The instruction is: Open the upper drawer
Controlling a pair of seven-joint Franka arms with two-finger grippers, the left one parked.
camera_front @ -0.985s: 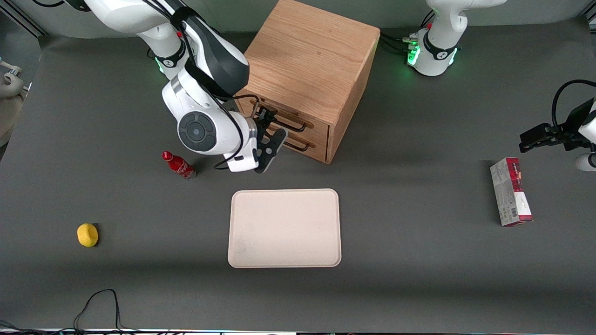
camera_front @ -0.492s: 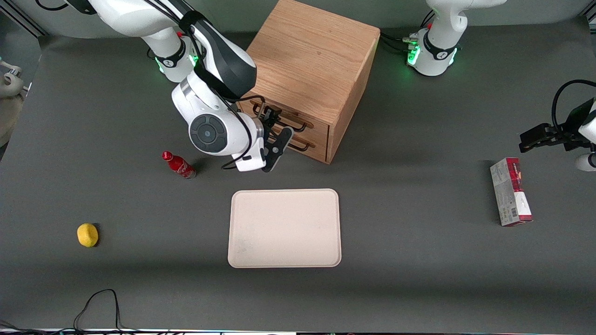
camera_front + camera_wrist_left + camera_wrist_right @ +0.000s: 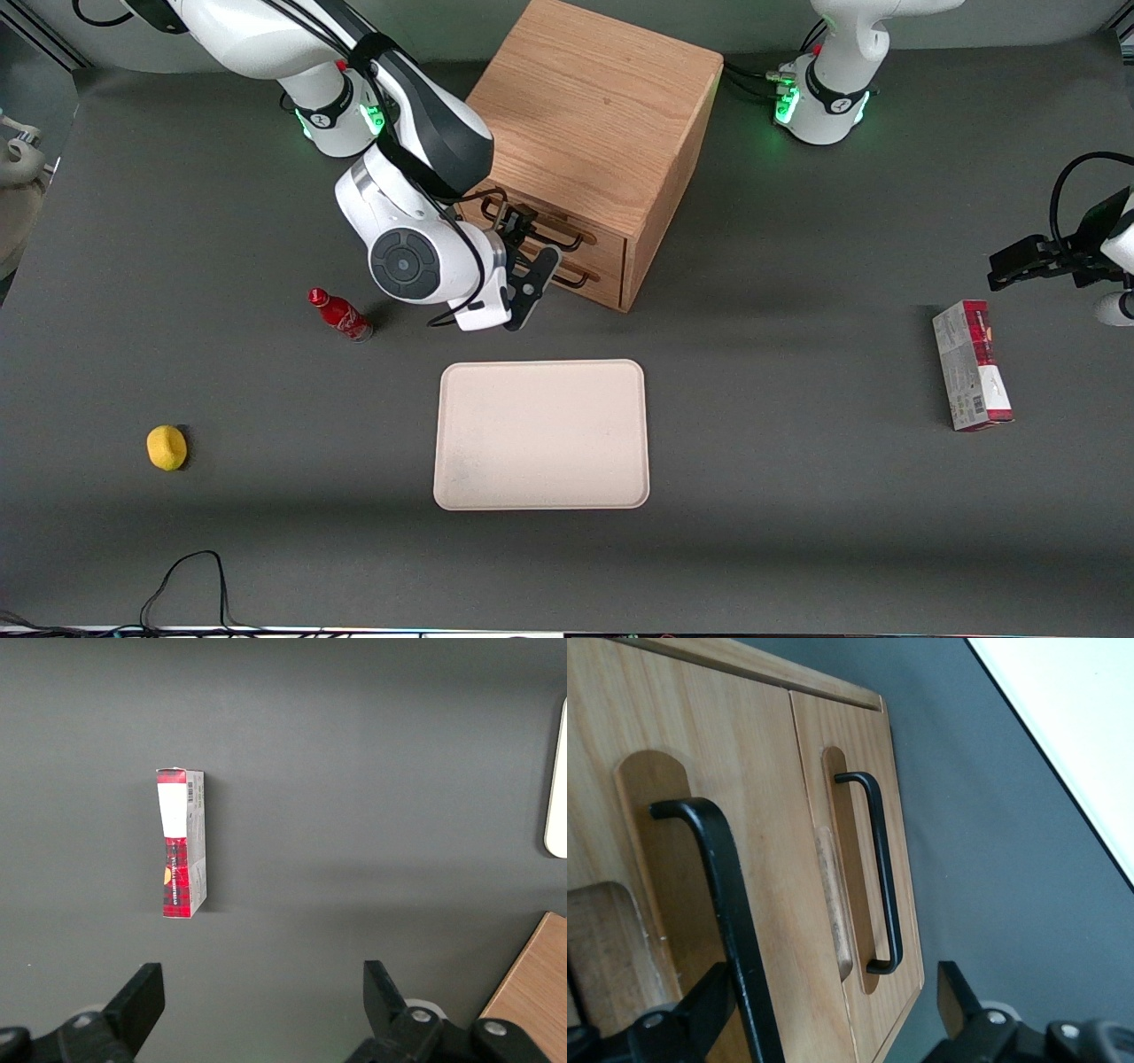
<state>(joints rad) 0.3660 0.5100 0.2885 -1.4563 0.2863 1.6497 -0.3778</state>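
While I'm hovering my gripper (image 3: 530,257) right in front of the cabinet (image 3: 595,115), my jaws are standing apart, straddling the black handle (image 3: 731,912) of the upper drawer (image 3: 682,859) without clamping it. That upper drawer is sitting shut, flush in the cabinet face, just above the lower drawer (image 3: 859,868) with its own black pull. Nearer the front camera, the cream tray (image 3: 542,434) is lying on the worktop (image 3: 797,514).

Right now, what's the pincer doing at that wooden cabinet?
Pincer open, at the upper drawer handle, not clamped. Drawer shut. Nothing in the way.
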